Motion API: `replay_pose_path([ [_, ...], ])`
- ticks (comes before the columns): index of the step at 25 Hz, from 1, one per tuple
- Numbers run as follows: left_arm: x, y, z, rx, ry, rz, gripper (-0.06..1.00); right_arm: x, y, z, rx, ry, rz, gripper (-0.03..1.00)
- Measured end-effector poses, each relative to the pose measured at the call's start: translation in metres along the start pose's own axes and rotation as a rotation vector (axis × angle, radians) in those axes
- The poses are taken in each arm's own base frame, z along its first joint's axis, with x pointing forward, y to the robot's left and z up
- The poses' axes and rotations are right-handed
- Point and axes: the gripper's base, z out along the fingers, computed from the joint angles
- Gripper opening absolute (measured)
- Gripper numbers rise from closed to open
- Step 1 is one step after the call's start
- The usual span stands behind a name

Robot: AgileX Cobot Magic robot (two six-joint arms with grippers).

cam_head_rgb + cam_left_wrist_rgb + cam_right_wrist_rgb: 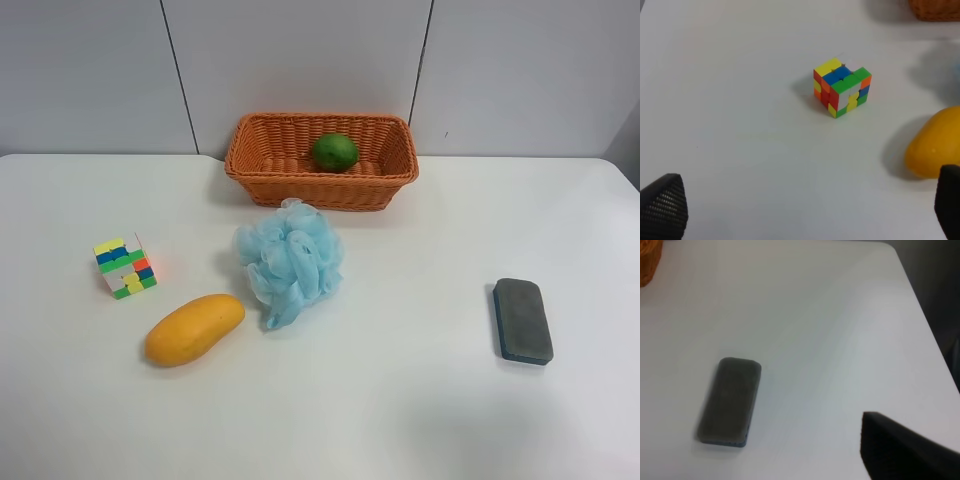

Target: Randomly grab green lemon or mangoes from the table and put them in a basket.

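The green lemon lies inside the orange-brown wicker basket at the back of the white table. The yellow-orange mango lies on the table at the front left of the exterior high view, and also shows in the left wrist view. My left gripper is open and empty, its fingertips wide apart, with the mango just beyond one tip. Of my right gripper only one dark finger shows, over bare table. No arm shows in the exterior high view.
A coloured puzzle cube sits behind the mango and shows in the left wrist view. A light-blue bath puff lies in front of the basket. A grey eraser block lies at the right.
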Motion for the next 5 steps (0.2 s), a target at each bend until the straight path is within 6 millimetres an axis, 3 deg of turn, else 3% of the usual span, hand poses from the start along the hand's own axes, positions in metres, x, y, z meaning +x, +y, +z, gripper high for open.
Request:
replay_pose_path([
  [5, 0.0, 0.0, 0.0, 0.0, 0.0, 0.0, 0.99, 0.0, 0.0, 0.0, 0.0, 0.0, 0.0, 0.99],
])
